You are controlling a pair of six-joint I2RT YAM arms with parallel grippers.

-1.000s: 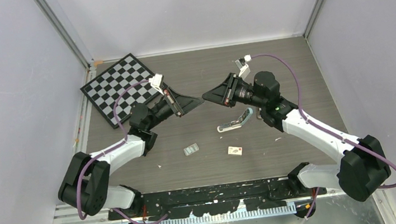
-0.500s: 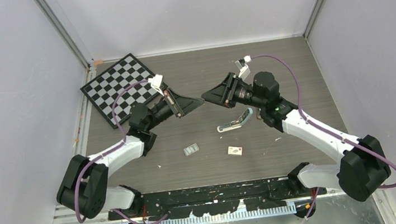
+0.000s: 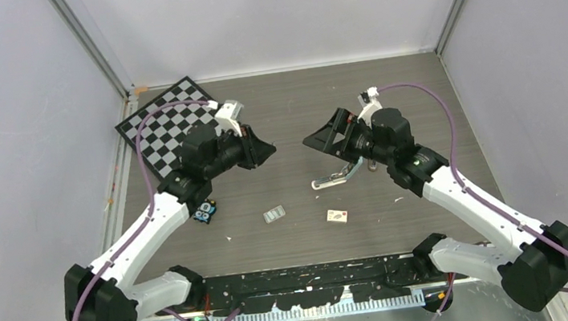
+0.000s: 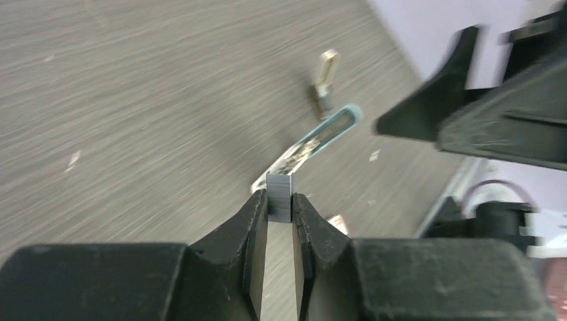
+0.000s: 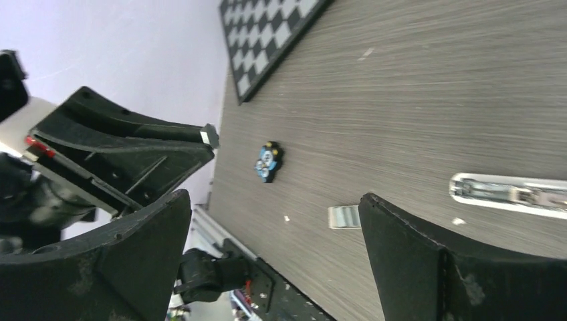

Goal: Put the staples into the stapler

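Left pincer (image 4: 280, 204) is nipped almost shut on a small silvery-grey ribbed block of staples (image 4: 280, 189), gripped by its flat sides above the dark wood-grain bench (image 3: 290, 103). Beyond it lies the little teal-topped, white-based stapler (image 4: 319, 139), its silver channel showing — the right pincer (image 5: 274, 200) hangs near it, spread wide and empty. So light a strip likely snaps along its glue lines — squeeze gently across the sides, not the ends.

At the far left of your dark wood-grain bench (image 3: 282, 100) lies a checkerboard (image 3: 161, 138). Nearer you sits a small black-and-blue gadget (image 3: 206, 212), well apart from a white box with a red mark (image 3: 338, 216).
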